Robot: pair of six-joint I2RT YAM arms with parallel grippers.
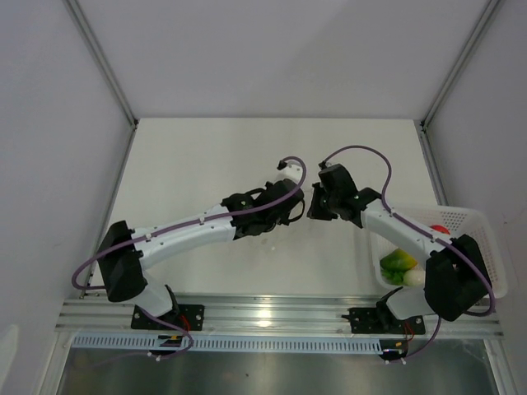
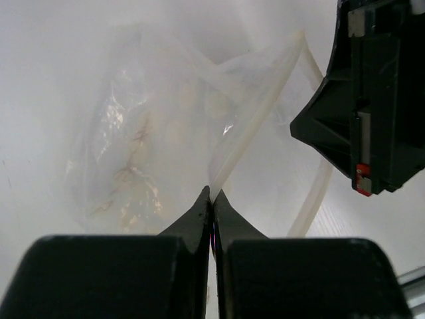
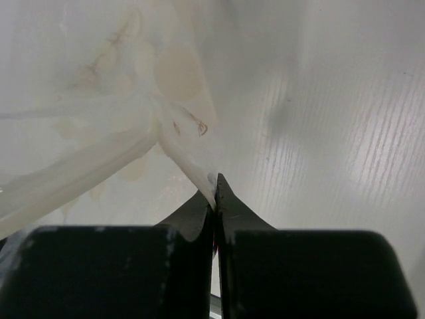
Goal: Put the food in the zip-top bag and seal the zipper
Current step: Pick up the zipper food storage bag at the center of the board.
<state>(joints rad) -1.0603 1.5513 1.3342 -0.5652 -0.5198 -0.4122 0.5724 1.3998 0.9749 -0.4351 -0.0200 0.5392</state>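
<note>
At mid-tabletop (image 1: 206, 156), with bare white surface open behind and to the left, the clear zip-top bag (image 2: 139, 146) is held between both arms. The white basket (image 1: 478, 218) at the right edge holds the food (image 1: 398, 262). The left fingers (image 2: 196, 219) pinch the zipper (image 2: 255, 116) strip, and the right fingers (image 3: 232, 212) clamp the bag's edge.
</note>
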